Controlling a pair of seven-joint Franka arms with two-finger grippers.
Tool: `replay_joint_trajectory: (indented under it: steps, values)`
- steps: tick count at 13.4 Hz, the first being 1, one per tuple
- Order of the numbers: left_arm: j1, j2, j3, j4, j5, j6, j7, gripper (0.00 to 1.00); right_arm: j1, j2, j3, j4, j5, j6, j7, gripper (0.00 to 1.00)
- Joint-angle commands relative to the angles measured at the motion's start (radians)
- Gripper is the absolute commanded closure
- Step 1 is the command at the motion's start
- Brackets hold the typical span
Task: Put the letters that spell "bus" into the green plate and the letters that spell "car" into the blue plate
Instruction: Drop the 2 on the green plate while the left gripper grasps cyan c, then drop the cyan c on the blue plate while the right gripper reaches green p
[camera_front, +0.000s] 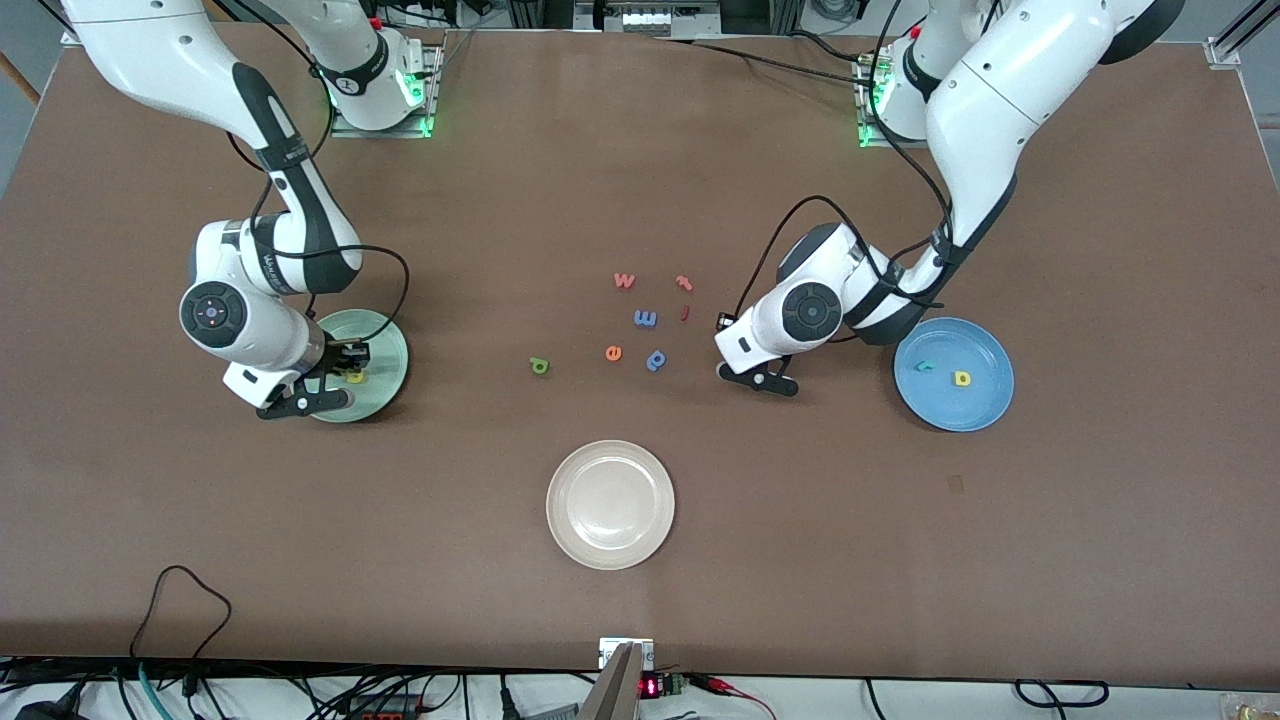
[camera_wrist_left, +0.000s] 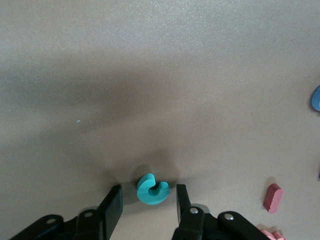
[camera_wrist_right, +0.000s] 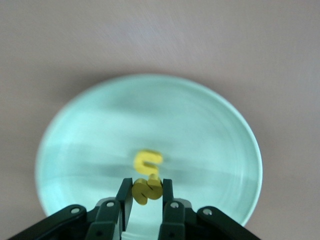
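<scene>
My left pincer (camera_wrist_left: 148, 206) is spread around the teal c (camera_wrist_left: 152, 189) on the desk; a skewed squeeze could pop it out. My right pincer (camera_wrist_right: 147, 196), over the green plate (camera_wrist_right: 215, 125), pinches the yellow s (camera_wrist_right: 146, 190) above the yellow u (camera_wrist_right: 147, 161); it might bounce out.

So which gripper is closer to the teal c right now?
Left. The left gripper is down at the table with the teal c between its open fingers. The right gripper is over the green plate, shut on a yellow s.
</scene>
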Motion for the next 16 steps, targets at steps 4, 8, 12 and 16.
replay_joint_trajectory:
  steps: [4, 8, 12, 16]
  values:
    - [-0.071, 0.013, 0.039, 0.005, 0.026, 0.010, -0.036, 0.65, -0.003, -0.025, 0.021, -0.022, 0.007, 0.000, -0.005, 0.00]
    - [-0.082, 0.005, 0.057, 0.005, 0.026, 0.024, -0.048, 0.79, 0.115, -0.025, 0.023, 0.042, 0.097, 0.011, 0.044, 0.00]
    - [0.020, -0.102, 0.059, 0.011, 0.029, -0.112, -0.042, 0.84, 0.252, 0.015, 0.021, 0.119, 0.112, 0.009, 0.216, 0.34]
    - [0.286, -0.127, 0.057, 0.005, 0.049, -0.215, 0.045, 0.86, 0.361, 0.073, 0.021, 0.165, 0.112, 0.017, 0.311, 0.48]
